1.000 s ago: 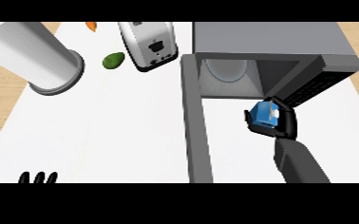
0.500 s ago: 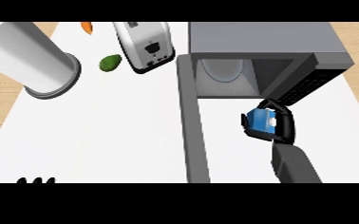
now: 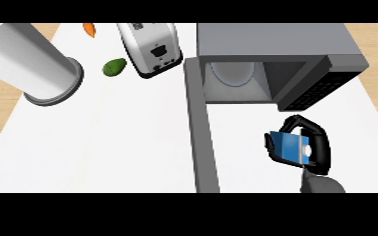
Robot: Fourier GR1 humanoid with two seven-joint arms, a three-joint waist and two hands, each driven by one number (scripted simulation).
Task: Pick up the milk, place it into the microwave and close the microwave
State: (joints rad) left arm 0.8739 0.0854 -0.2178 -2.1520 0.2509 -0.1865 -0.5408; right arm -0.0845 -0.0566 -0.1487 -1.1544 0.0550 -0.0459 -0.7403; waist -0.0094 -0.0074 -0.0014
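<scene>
**Blue milk carton held in front of the open microwave**

Black against the white counter (image 3: 111,140), the right hand (image 3: 320,152) shows low on the right of the head view. Its grey forearm (image 3: 322,185) enters from the lower edge and points up and slightly left, toward the microwave (image 3: 273,40). The hand is turned so that its fingers arch over the top and down the right side of the milk carton (image 3: 290,146), while the thumb comes up along the carton's lower left edge. The fingers are curled round the carton, grasping it. Its blue face with a pale patch shows between them.

The carton is outside the oven, just below and in front of the cavity's right front corner, near the dark control panel (image 3: 325,82). It is tilted, with its upper end leaning right. Whether its base touches the counter cannot be told from this steep angle.

The microwave door (image 3: 201,130) stands wide open, a long grey slab running down from the cavity's left edge. Inside, the glass turntable (image 3: 235,74) lies on the cavity floor.

To the left, well apart from the hand, are a silver toaster (image 3: 151,50), an avocado (image 3: 113,67) just beside it, a carrot (image 3: 88,28) near the top edge, and a large metal cylinder (image 3: 40,70).

The left hand does not show.
</scene>
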